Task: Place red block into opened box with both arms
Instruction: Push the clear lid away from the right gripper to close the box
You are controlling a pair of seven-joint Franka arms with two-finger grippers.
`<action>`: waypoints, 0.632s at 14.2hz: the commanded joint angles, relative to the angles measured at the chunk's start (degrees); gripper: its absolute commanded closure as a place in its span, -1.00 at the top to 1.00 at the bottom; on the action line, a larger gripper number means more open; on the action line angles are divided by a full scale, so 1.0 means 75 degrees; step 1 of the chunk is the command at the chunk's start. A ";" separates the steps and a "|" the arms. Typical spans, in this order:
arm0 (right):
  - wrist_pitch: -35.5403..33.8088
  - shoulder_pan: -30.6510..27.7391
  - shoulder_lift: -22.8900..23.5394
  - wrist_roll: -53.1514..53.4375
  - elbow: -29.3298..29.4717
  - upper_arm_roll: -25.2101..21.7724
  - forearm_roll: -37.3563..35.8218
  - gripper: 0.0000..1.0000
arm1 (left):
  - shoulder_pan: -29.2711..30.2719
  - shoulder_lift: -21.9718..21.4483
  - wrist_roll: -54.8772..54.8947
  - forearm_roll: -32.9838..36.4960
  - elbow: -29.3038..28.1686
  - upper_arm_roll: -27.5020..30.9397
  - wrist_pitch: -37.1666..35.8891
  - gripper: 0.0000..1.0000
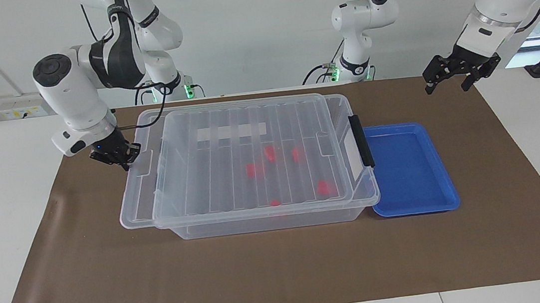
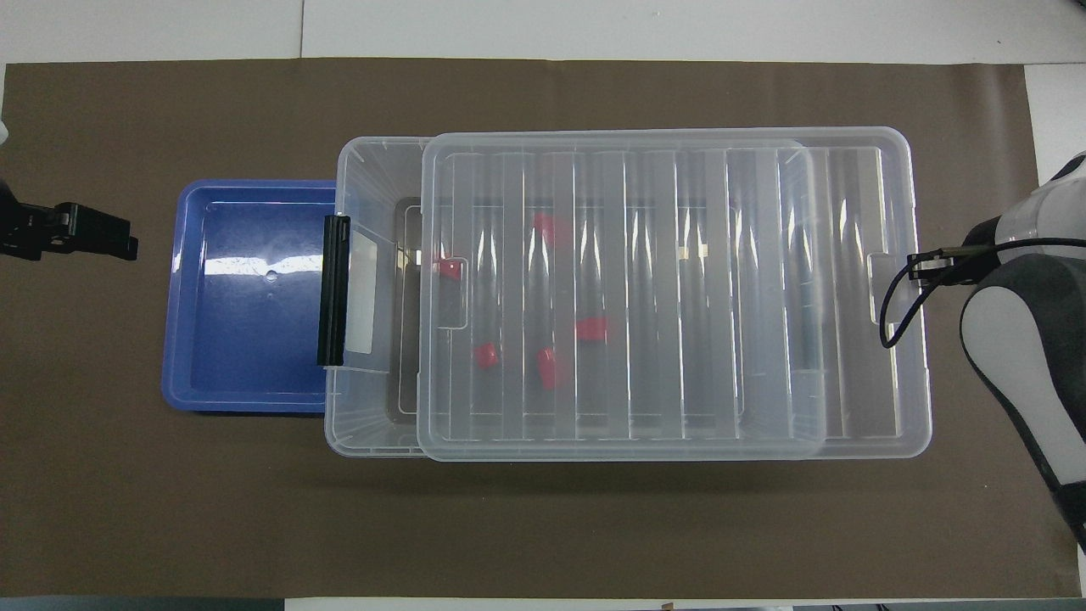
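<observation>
Sliding the lid (image 1: 245, 156) shut over the box (image 1: 277, 216), we hold its end tab in our right tool (image 1: 117, 157), fingers pinched tight on it. Our left tool (image 1: 452, 74) hangs spread wide and empty, up over the brown mat beside the blue tray (image 1: 410, 169). Red blocks (image 1: 324, 187) lie inside the box under the lid. Next, by our judgement, we push the lid the rest of the way toward the black clip (image 1: 361, 141). The white label (image 1: 230, 132) shows no readable writing.
</observation>
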 commanded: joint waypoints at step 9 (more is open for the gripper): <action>0.0125 0.0458 -0.0195 0.0879 -0.0203 0.0034 0.0098 -1.00 | -0.0135 -0.0116 0.0418 -0.0217 0.0048 0.0094 -0.0082 1.00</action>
